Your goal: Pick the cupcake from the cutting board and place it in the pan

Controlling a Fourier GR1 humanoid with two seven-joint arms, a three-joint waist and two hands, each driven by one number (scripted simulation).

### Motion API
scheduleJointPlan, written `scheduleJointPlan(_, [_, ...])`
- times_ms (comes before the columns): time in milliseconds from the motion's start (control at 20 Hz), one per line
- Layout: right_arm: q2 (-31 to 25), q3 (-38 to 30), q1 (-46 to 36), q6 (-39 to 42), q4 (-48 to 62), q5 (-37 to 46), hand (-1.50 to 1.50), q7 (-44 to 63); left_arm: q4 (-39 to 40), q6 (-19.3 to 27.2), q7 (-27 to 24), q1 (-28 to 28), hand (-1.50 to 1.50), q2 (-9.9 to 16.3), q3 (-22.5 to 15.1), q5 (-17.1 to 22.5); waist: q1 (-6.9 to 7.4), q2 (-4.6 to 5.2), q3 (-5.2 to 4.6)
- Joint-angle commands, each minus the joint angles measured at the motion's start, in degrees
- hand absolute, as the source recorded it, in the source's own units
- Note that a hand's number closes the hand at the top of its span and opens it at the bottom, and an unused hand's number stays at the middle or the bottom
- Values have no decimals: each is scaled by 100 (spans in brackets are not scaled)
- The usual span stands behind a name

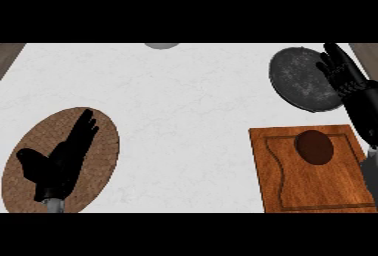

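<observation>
The cupcake (314, 147) looks like a dark brown oval and sits on the wooden cutting board (288, 185) at the lower right. Beyond the board lies the dark grey round pan (299, 79). My right hand (341, 67) is open over the pan's right rim, fingers straight and pointing away, with nothing in it; its forearm runs down past the board's right edge. My left hand (63, 157) rests open at the lower left, far from the cupcake.
A round brown woven mat (100, 150) lies under my left hand. A small grey object (162, 45) pokes in at the top edge. White marbled counter (184, 125) spreads between the mat and the board.
</observation>
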Motion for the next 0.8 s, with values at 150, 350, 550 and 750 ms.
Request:
scheduleJointPlan(150, [-529,207,239,1973,701,-553,150,-1472,177,69,-440,-632,0,164,435,-276,7,42,59])
scheduleJointPlan(350, [-1176,-89,715,1874,863,804,150,-3200,481,57,-655,-918,0,133,630,-213,-190,57,72])
scheduleJointPlan(550, [-1287,-1016,1143,1058,912,1062,-150,-4780,595,188,-678,-886,0,51,630,-294,-346,19,83])
scheduleJointPlan(750, [-1812,-1671,1758,979,1082,1315,-150,-5986,814,31,-701,-1223,0,130,788,-216,-269,-2,54])
